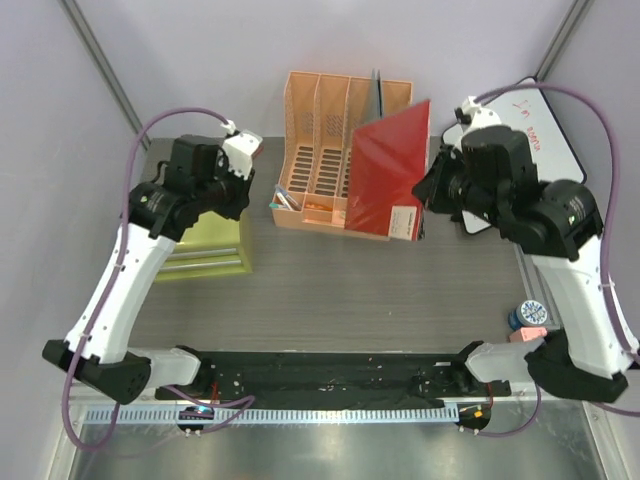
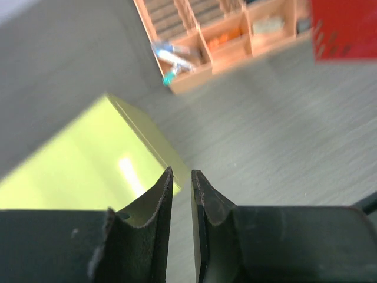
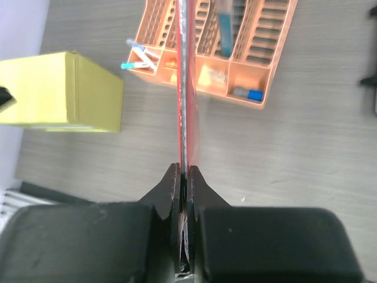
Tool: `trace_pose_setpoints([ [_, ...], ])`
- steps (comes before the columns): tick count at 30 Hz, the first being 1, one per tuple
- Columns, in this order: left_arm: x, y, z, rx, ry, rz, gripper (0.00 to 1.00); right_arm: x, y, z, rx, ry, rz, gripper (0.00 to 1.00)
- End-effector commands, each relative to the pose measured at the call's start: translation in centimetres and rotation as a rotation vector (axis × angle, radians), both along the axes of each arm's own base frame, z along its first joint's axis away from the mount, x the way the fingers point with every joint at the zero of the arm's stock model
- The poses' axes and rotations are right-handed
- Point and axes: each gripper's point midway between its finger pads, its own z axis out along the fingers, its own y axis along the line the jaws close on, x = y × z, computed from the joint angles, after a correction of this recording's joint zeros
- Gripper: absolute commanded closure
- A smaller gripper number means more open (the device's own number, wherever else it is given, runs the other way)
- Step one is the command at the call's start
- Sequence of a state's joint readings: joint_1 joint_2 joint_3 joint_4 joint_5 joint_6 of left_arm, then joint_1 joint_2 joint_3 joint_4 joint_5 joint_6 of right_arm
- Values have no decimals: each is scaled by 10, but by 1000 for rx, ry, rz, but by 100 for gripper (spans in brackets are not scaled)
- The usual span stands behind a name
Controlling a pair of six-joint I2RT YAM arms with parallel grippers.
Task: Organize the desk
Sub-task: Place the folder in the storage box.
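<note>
The desk is a dark grey wood-grain top. My right gripper is shut on the edge of a red folder and holds it upright and tilted over the right end of an orange mesh file rack. In the right wrist view the folder runs edge-on from my jaws towards the rack. My left gripper hovers over the right edge of the lime-green drawer cabinet. Its jaws are almost together with nothing between them.
Pens lie in the rack's front tray, along with small items. A whiteboard lies at the back right. A blue roll and a pink block sit by the right arm's base. A black strip runs along the near edge.
</note>
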State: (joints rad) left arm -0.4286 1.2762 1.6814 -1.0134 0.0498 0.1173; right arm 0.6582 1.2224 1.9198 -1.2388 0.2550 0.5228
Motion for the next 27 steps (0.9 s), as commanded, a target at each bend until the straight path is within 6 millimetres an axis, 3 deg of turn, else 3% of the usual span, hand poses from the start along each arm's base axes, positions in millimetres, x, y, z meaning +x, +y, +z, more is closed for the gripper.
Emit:
trace_pose_setpoints([
  [1,-2,2,-26,-30,64,21,81,1,-23,33,-143,-36,-23,99],
  [4,-5,2,-36,-35,86,16,81,-7,-21,62,-63,-116,9,99],
  [7,-5,1,-43,-40,101,16,81,-19,-32,94,27,-217,-16,99],
  [11,-7,-2,-48,-54,111,10,81,-23,-44,111,91,-302,-66,99],
  [12,-6,-2,-49,-58,109,12,81,-18,-37,100,78,-282,-51,99],
  [17,-7,-3,-56,-61,116,12,81,10,8,89,100,-250,49,99],
  [22,-7,-3,-68,-56,129,13,81,43,42,98,128,-276,87,99],
  [23,-7,-3,-71,-54,134,13,81,45,45,109,148,-300,93,99],
  [24,-7,-4,-74,-52,142,11,81,59,58,100,132,-274,102,99],
  [26,-6,-4,-77,-51,145,12,81,68,64,107,135,-290,102,99],
  [27,-6,-5,-78,-53,149,8,81,84,73,95,108,-266,94,99],
])
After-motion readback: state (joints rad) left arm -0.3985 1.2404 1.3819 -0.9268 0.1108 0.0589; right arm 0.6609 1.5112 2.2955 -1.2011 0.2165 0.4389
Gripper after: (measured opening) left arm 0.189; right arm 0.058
